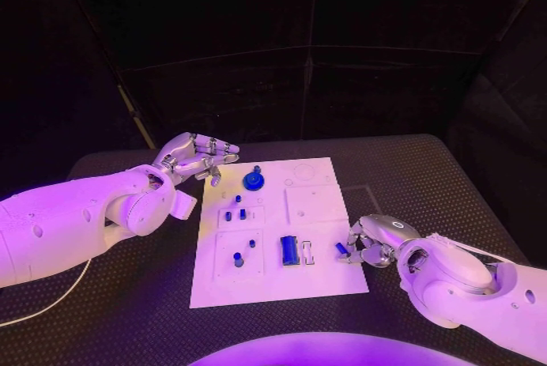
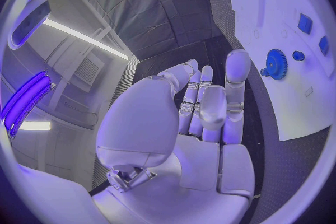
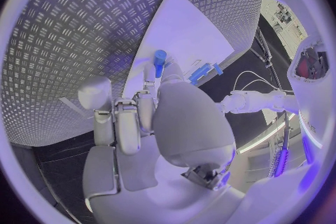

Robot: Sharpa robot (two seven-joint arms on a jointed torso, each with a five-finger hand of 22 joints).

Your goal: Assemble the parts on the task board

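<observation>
Violet light over a dark room, my fisheye wrists bending every edge.

From my head the purple wash falls brightest on the task board (image 1: 279, 232) and on my arms, while the wall behind sinks to near black. The black table (image 1: 456, 184) shows its weave dimly. My wrist views curve straight lines at the rim; my left hand (image 2: 203, 106) glares pale, and my right hand (image 3: 140, 117) looms large and soft.

Both arms are smooth, rounded white shells with bulbous wrist housings, each ending in a silver hand, the left hand (image 1: 196, 156) and the right hand (image 1: 375, 241), built of segmented metallic fingers with pale rounded fingertips (image 2: 237, 61), and a thin pale cable (image 1: 46, 301) trails beside the left arm.
</observation>
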